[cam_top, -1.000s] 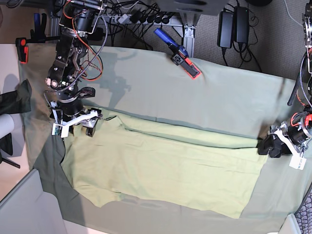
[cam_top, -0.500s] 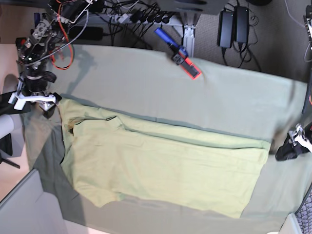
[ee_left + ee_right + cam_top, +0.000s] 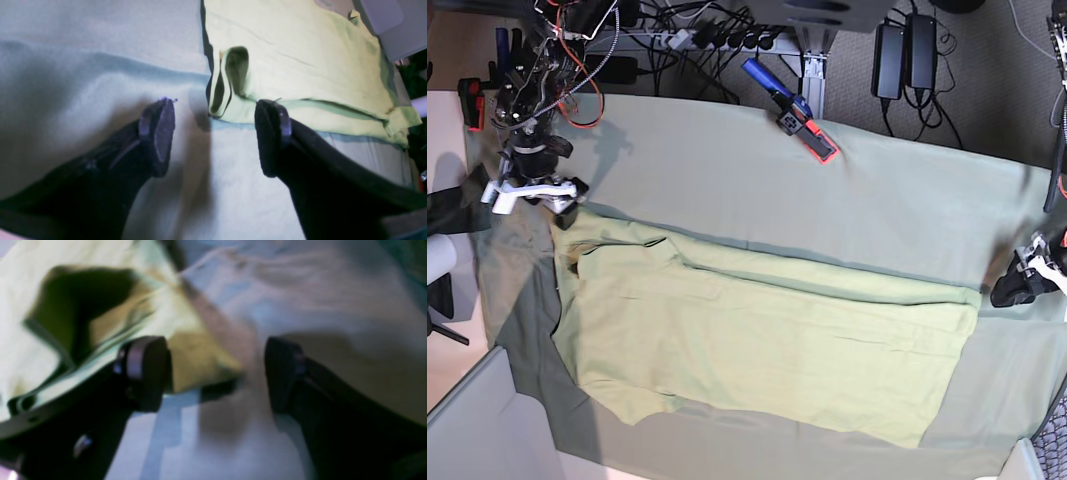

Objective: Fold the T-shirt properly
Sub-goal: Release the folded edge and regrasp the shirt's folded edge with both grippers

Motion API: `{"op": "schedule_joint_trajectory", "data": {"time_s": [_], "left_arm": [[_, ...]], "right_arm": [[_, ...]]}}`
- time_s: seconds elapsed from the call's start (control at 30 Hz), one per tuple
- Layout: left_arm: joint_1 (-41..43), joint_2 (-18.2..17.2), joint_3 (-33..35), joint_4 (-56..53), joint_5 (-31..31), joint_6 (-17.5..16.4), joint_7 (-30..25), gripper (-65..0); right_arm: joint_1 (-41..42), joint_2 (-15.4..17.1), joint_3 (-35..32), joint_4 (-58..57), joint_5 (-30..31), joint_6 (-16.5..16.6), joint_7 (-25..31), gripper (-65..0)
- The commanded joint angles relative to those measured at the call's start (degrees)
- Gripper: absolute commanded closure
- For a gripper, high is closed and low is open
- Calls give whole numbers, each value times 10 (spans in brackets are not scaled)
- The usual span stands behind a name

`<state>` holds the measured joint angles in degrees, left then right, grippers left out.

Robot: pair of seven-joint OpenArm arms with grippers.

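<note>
The pale yellow-green T-shirt lies flat on the grey-green table cloth, spread out wide with a long fold along its back edge. My right gripper hangs open just off the shirt's upper left corner. In the right wrist view the open gripper is empty, with a shirt corner lying just ahead of the left finger. My left gripper sits just off the shirt's right end. In the left wrist view it is open and empty, with the shirt's rumpled corner just beyond the fingertips.
A blue and orange clamp lies at the cloth's back edge. Power bricks and cables lie on the floor behind. A second orange clamp is at the far left. A grey panel stands at the lower left.
Both grippers were above the shirt's two ends a second ago. Both have since pulled outward, off the shirt. The shirt lies still.
</note>
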<state>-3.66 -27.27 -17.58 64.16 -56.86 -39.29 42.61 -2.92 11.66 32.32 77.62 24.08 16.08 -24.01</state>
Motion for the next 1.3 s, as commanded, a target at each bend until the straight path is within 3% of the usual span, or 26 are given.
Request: {"op": "schedule_joint_trajectory", "data": {"time_s": [0.0, 0.4, 0.6, 0.97, 1.27], "left_arm": [[-10, -8, -3, 10, -12, -7, -13, -408], [-9, 0, 2, 9, 7, -7, -23, -409], [-11, 21, 38, -8, 45, -7, -58, -409], [-21, 56, 39, -19, 84, -7, -78, -409], [-65, 69, 39, -69, 75, -7, -72, -409]], "right_arm": [[7, 5, -8, 6, 3, 20, -4, -445], [7, -10, -22, 7, -12, 20, 4, -444], [7, -10, -22, 7, -11, 20, 4, -445], [7, -10, -22, 7, -11, 20, 2, -445], [5, -10, -22, 7, -11, 20, 2, -445]]}}
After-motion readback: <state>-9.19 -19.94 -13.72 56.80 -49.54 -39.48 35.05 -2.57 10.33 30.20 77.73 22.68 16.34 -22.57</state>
